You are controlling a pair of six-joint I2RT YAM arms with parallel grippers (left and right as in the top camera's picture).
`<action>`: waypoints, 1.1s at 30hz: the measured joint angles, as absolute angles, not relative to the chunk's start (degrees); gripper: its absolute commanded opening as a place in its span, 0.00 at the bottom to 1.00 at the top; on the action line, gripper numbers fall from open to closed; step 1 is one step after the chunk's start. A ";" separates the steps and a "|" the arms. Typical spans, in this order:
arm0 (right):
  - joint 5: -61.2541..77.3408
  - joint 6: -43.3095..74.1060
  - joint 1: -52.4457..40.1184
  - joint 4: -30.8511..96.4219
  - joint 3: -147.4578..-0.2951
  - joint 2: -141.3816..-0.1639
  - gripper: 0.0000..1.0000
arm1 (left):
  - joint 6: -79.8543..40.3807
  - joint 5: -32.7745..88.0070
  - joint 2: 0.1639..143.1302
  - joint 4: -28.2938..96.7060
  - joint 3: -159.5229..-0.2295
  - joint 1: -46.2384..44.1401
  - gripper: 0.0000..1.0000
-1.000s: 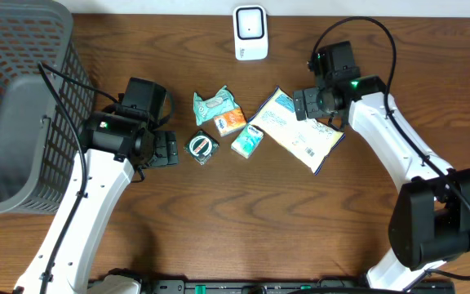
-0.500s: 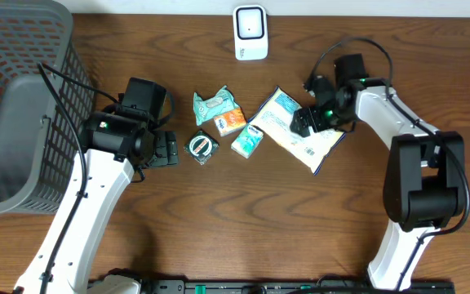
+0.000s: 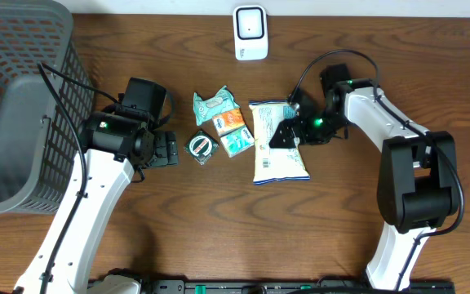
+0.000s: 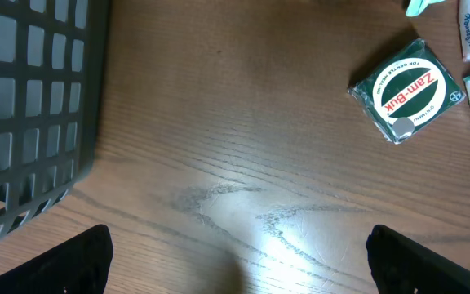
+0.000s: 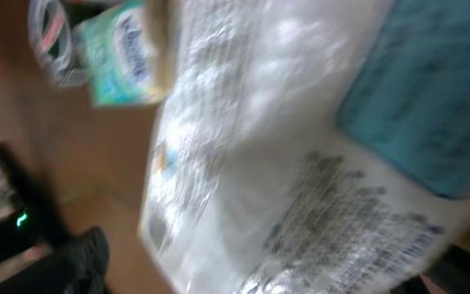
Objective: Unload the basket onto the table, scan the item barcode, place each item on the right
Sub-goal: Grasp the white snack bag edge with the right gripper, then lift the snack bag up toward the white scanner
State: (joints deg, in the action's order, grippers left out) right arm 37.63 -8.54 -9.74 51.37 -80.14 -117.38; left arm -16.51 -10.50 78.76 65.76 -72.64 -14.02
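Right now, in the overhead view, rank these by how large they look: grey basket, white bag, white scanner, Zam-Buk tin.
Largest to smallest:
grey basket
white bag
white scanner
Zam-Buk tin

Even, bright light; soft glare patch on the table; heavy blur across the right wrist view.

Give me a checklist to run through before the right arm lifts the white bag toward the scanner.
1. Is the right gripper open: ok, jaws stand wide.
2. Is it at the white bag: ok, over the bag's upper right edge.
3. Is the bag held: not ok, nothing is closed on it.
4. Is the barcode found: cannot tell, the right wrist view is blurred.
5. Is the scanner unobstructed: ok, only bare table in front of it.
6. Is the left gripper out of the way: ok, open beside the Zam-Buk tin, apart from the bag.
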 measured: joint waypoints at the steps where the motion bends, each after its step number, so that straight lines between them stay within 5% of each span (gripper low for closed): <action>1: 35.75 -5.98 -9.43 50.28 -80.14 -117.38 0.99 | -16.51 -10.50 78.76 65.76 -72.64 -14.02 0.98; 19: 28.64 3.01 -6.98 43.68 -80.05 -117.40 0.98 | -16.51 -10.50 78.76 65.73 -72.64 -14.02 0.98; 23: 28.71 3.38 -8.29 41.91 -79.09 -117.49 0.66 | -16.51 -10.50 78.76 65.73 -72.64 -14.02 0.98; 27: 30.20 4.64 -9.02 38.17 -77.25 -117.95 0.60 | -16.53 -10.50 78.76 65.73 -72.64 -14.02 0.98; 29: 31.75 4.78 -9.19 36.10 -76.42 -117.93 0.47 | -16.51 -10.50 78.76 65.76 -72.64 -14.02 0.98; 31: 32.82 5.23 -9.65 34.26 -75.53 -117.95 0.13 | -16.51 -10.50 78.76 65.73 -72.64 -14.02 0.98; 33: 34.65 5.32 -10.22 32.88 -74.52 -117.97 0.01 | -16.51 -10.50 78.76 65.76 -72.64 -14.02 0.98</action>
